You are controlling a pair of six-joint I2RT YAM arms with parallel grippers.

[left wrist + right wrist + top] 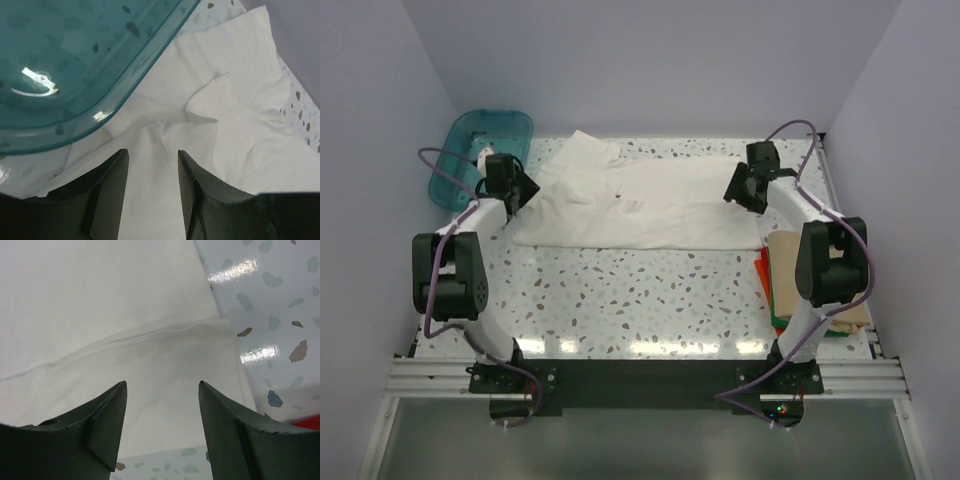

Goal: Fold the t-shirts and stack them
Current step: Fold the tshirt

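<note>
Speckled white table (650,300) carries the off-white t-shirt (660,215), which lies spread across its far half, with a tiny dark mark (631,205) near the middle. The left jaws stand open above the left end of this shirt, just beside the teal tub (480,150), and they hold nothing. The right jaws are open too, over the right edge of the cloth, with nothing gripped. At the right side, partly under the right arm, lies a stack: the tan t-shirt (785,250) on top, with orange-red cloth (763,270) and green cloth (780,325) showing below it.
</note>
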